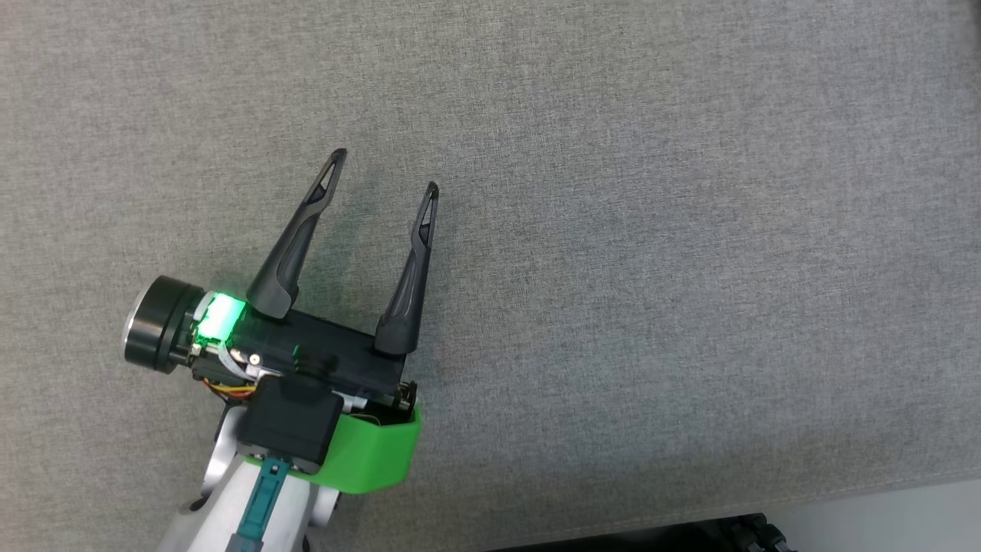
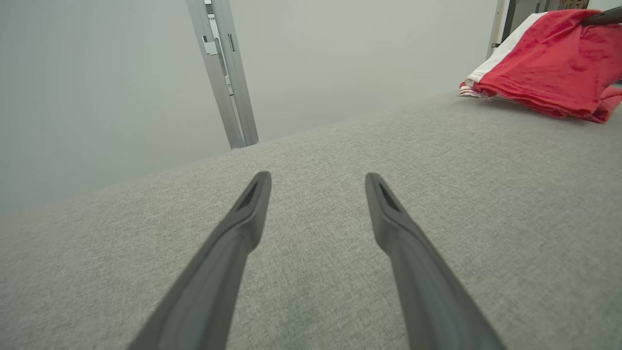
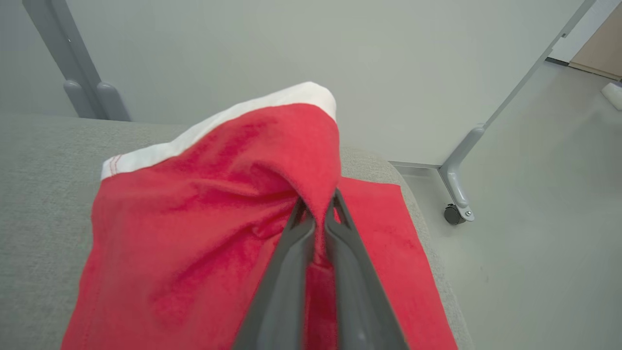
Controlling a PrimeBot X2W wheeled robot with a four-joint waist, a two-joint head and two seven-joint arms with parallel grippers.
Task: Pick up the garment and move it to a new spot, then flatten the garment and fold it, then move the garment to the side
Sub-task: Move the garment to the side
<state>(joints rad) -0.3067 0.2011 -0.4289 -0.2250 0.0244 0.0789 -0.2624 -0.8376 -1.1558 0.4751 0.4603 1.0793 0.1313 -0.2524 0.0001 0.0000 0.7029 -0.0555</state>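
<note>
Grey woven upholstery, coarse and evenly flecked, covers the pad point(image 1: 690, 230) that serves as the work surface; everything below is placed against it. Left gripper point(image 1: 385, 170) hovers above the pad's bare middle, its two long dark tapered fingers spread wide in a V, each tip pierced by a narrow slot, nothing between them. Its body is matt black, with a glowing green light point(image 1: 218, 318) on one side and a glossy green plastic collar point(image 1: 375, 452) at the wrist. Garment point(image 3: 194, 233) is red, soft and slightly napped like a knit, with a white band point(image 3: 218, 126) sewn along one edge in red stitching. It sits at the pad's rounded corner, well apart from the left gripper, lower layers lying flat on the upholstery, upper layer drawn up into a peaked fold. Right gripper point(image 3: 318, 199) has its fingers pressed nearly together on that peak, a ridge of red cloth pinched between them. Beyond the pad's far edge stands a pale grey metal post point(image 2: 223, 73), square in section. Off the corner by the garment a slanted frame leg ends in a small dark caster point(image 3: 454, 215) on the smooth pale floor point(image 3: 534, 243).
</note>
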